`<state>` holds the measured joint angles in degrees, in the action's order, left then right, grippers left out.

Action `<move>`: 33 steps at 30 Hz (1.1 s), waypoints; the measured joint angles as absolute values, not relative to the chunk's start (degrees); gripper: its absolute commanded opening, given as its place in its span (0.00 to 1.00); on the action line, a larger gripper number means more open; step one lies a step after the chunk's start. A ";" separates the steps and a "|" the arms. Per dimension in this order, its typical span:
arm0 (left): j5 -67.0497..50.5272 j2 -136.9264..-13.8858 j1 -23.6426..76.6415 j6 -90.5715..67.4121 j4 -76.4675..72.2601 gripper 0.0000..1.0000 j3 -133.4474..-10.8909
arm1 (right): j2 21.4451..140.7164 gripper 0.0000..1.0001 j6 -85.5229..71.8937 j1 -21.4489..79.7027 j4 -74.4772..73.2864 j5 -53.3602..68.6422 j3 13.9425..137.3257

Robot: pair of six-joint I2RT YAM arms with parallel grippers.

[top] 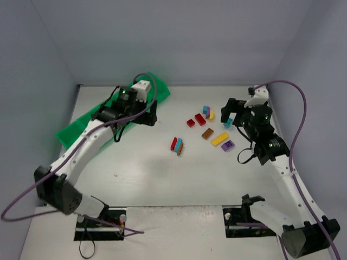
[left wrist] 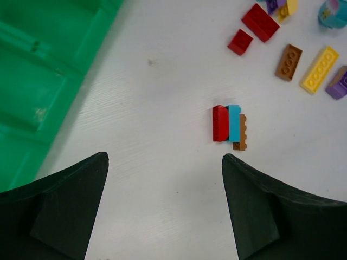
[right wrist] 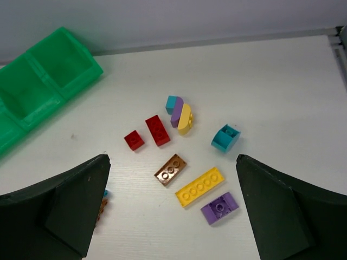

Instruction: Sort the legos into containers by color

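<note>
Spread wide and empty, the left gripper (left wrist: pixel 164 158) hovers by the green tray (top: pixel 70 131) at ten o'clock, the right gripper (right wrist: pixel 172 158) over loose legos (right wrist: pixel 199 186) at two o'clock (none visibly sorted), apparently poised to pick.

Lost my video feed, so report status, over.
Both open, empty: left gripper, right gripper. Legos all loose on table, none in visible tray compartments. Nothing blocking them.

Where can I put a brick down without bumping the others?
Bare table lies between the green tray and the red-blue-brown stack, and from that stack to the near edge. It's crowded on the right, around the long yellow brick.
</note>
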<state>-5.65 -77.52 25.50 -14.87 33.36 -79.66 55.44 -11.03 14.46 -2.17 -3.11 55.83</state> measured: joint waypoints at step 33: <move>-16.36 -136.59 34.83 -7.90 20.25 0.65 -117.16 | 64.45 0.87 -19.53 14.46 -7.29 8.62 53.52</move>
